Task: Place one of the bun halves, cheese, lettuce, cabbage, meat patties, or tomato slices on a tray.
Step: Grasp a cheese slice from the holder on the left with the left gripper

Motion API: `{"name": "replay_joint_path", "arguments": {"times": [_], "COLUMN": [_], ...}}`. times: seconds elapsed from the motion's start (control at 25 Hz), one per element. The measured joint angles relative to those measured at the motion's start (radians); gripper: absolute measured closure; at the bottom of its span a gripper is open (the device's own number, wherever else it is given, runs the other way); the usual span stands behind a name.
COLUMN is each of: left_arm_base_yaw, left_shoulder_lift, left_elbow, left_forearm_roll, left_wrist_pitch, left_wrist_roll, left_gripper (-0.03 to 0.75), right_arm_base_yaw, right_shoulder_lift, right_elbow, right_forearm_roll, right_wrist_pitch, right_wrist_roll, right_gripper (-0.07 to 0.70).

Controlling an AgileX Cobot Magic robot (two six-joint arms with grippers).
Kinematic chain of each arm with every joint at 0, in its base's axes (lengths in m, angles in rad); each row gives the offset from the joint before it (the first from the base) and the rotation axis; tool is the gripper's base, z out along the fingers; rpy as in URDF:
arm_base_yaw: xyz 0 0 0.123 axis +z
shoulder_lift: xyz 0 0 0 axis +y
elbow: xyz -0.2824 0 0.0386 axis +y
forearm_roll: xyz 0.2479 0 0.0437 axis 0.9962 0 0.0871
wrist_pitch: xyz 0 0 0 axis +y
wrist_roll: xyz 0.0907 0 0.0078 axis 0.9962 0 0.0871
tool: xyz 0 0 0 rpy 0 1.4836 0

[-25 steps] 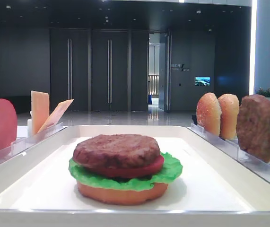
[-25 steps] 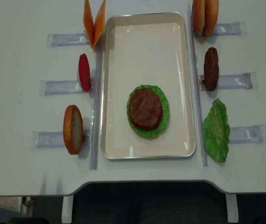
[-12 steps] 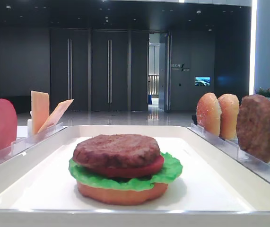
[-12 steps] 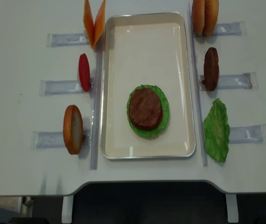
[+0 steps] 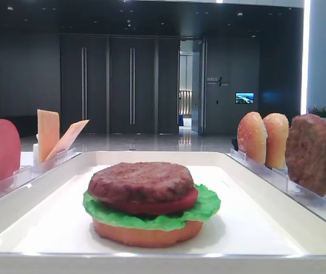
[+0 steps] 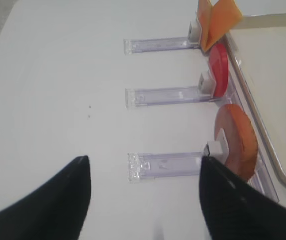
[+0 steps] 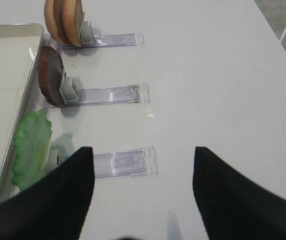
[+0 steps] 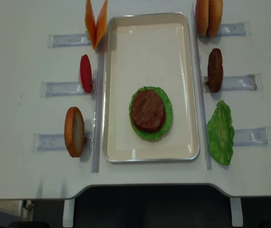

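On the white tray [image 8: 111, 95] sits a stack: flat bun half [image 5: 145, 233], lettuce [image 5: 208, 205], tomato slice [image 5: 151, 206] and meat patty [image 8: 148, 110] on top. Two cheese slices [image 8: 96, 21], a tomato slice [image 8: 85, 73] and a bun half [image 8: 74, 131] stand in the left racks. Two domed bun halves [image 8: 208, 17], a patty [image 8: 215, 70] and a lettuce leaf [image 8: 220, 133] are on the right. My left gripper [image 6: 144, 160] hangs open over the table near the bun half [image 6: 238, 140]. My right gripper [image 7: 143, 150] is open beside the lettuce [image 7: 30, 150]. Both are empty.
Clear plastic racks [image 8: 59, 88] lie on the white table on both sides of the tray, one [image 6: 168, 164] just ahead of the left gripper and one [image 7: 127, 162] ahead of the right. The table's front edge runs close below the tray.
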Motion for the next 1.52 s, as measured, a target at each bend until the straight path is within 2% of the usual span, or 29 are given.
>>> {"name": "replay_joint_path", "arguments": {"times": [0.24,0.68,1.12,1.52], "left_arm_base_yaw": [0.0,0.0,0.0,0.0], "left_shoulder_lift": [0.162,0.624,1.074,1.401], "left_elbow": [-0.109,-0.346,-0.669,-0.938], "left_forearm_roll": [0.012,0.015,0.015,0.021], "left_wrist_pitch": [0.008,0.009,0.111,0.13], "left_wrist_roll": [-0.014,-0.077,-0.084,-0.087], "left_gripper": [0.193,0.193,0.193,0.193], "right_arm_base_yaw": [0.0,0.0,0.0,0.0], "right_shoulder_lift": [0.0,0.0,0.0,0.0], "right_elbow": [0.0,0.0,0.0,0.0], "right_forearm_roll": [0.0,0.0,0.0,0.0], "right_wrist_pitch": [0.0,0.0,0.0,0.0], "right_wrist_roll": [0.0,0.0,0.0,0.0], "right_gripper": [0.216,0.216,0.216,0.216]}}
